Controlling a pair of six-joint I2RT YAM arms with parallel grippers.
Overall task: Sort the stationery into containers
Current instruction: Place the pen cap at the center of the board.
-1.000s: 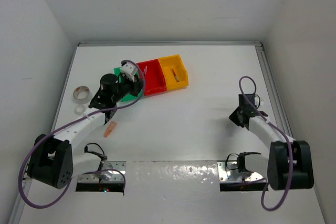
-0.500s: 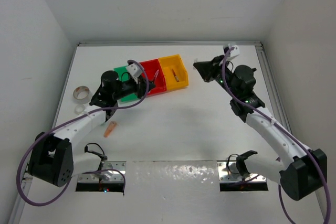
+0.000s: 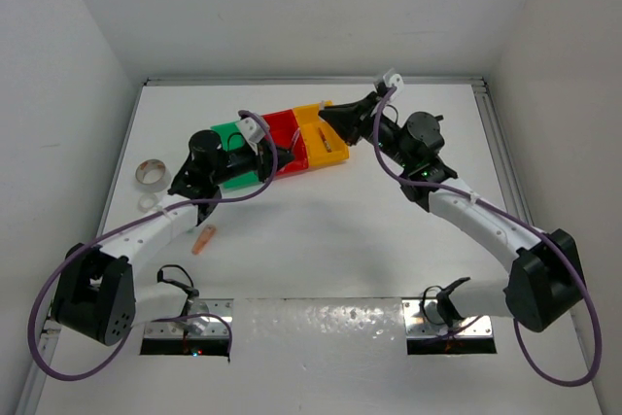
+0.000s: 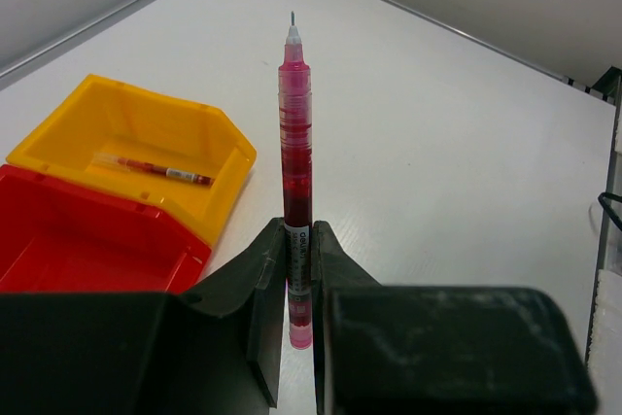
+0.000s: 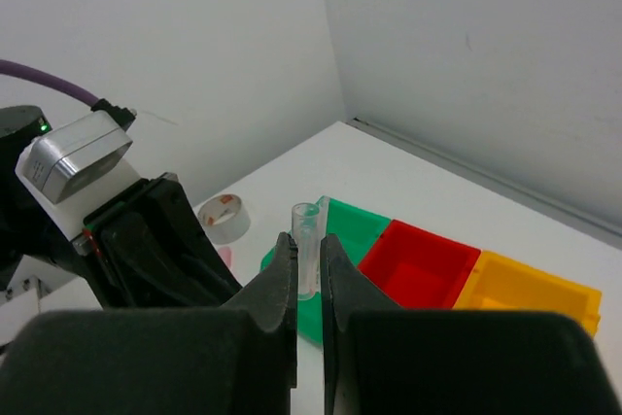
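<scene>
The three bins stand joined in a row at about 11 o'clock on the white surface. They are the green bin (image 3: 226, 133), then the red bin (image 3: 282, 123), then the yellow bin (image 3: 336, 150) toward 1 o'clock.

The left end effector (image 4: 298, 240) is almost fully closed, and it clamps a red pen (image 4: 295, 133) near the back end of the pen. The long part of the pen, with its thin tip, points up, across the fingers. In the top view this end effector hangs above the red bin, close to the wall that the red bin shares with the yellow one.

A second, thinner red-orange pen (image 4: 155, 170) lies flat inside the yellow bin.

The right end effector (image 5: 307, 245) is also closed. Between its fingers it pinches a small clear tube (image 5: 307, 230), which stands upright with its open end up. In the top view it is at the 12 o'clock edge of the yellow bin, and it faces the left arm.

Some things lie loose on the surface:
- A tape roll (image 3: 149, 174) lies near the 9 o'clock edge.
- A small clear ring (image 3: 148, 203) is just beside the tape roll, on its 6 o'clock side.
- An orange stubby stick (image 3: 204, 239) lies at about 8 o'clock, well apart from the bins.
</scene>
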